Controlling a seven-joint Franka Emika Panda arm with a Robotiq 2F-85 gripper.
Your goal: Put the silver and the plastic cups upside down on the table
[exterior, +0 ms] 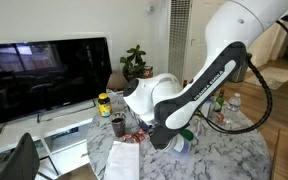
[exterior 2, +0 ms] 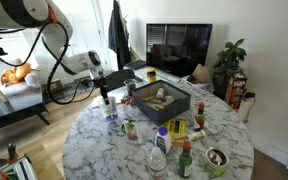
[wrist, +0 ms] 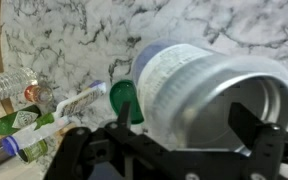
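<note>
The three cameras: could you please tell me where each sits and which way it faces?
Exterior view: close behind the arm, facing the TV across the table.
Exterior view: raised, close to one side of the arm, facing the TV.
Wrist view: above the open gripper, looking down on a cup.
Both exterior views share the TV, plant and table.

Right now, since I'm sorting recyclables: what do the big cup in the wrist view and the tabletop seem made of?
Cup: likely translucent plastic, pale bluish-white; its wall looks cloudy, though the inside reads grey. Tabletop: white marble-look, grey veins; stone or laminate, cannot tell.
</note>
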